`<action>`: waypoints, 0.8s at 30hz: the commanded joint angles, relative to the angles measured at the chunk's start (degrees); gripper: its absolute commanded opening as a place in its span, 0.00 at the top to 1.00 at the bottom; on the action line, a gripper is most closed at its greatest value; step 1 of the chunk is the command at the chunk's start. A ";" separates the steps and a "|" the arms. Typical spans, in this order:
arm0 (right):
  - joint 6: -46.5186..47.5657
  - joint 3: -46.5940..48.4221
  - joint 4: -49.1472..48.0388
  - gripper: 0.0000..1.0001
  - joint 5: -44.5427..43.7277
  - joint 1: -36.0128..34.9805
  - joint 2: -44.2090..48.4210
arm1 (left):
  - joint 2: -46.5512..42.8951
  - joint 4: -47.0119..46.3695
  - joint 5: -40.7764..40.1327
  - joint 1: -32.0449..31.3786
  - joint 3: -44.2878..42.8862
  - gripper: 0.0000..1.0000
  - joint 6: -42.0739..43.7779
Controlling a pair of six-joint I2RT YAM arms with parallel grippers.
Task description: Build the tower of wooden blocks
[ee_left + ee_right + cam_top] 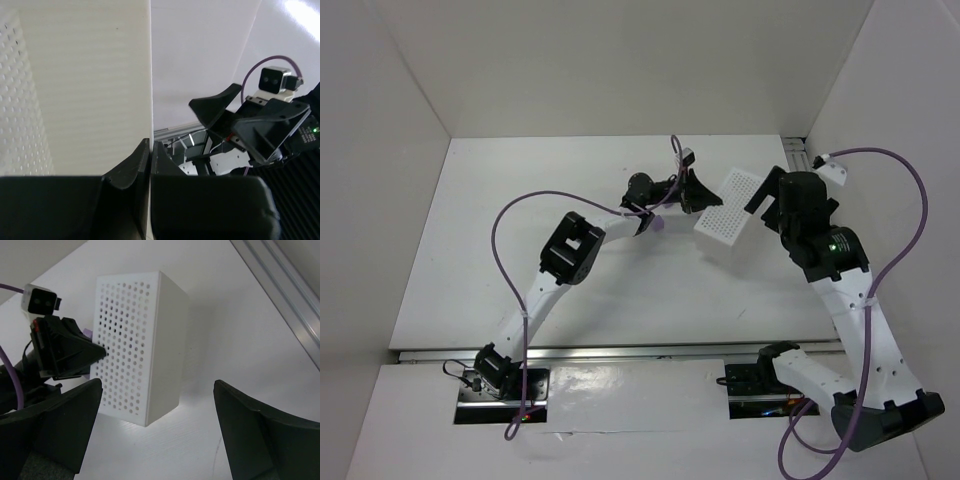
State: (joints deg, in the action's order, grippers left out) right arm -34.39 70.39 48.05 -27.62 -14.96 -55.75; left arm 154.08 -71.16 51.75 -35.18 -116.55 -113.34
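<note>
Fingers of left gripper (pixel 102 353) press together against white perforated plastic box (pixel 127 340); right gripper (pixel 156 390), spread wide, sits right of it.

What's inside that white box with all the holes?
Nothing inside shows. The walls of the white perforated box cover its interior; its holes show mostly pale grey. The left end effector pinches one wall edge.
</note>
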 commanded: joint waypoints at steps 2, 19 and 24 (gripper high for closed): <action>1.78 5.19 2.92 0.01 -0.60 0.28 0.02 | -5.98 -28.42 5.10 0.81 -2.72 1.00 -11.11; 3.37 6.34 0.65 0.01 -1.83 0.28 -0.06 | -40.88 92.40 8.57 13.02 6.25 1.00 77.55; 3.37 4.41 0.02 0.01 -1.30 0.28 -0.59 | -41.49 114.99 -17.42 16.18 -0.42 1.00 88.98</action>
State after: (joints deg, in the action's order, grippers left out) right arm -31.64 76.01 49.67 -29.04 -14.96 -56.07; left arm 112.09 23.53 51.33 -20.60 -114.19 -36.86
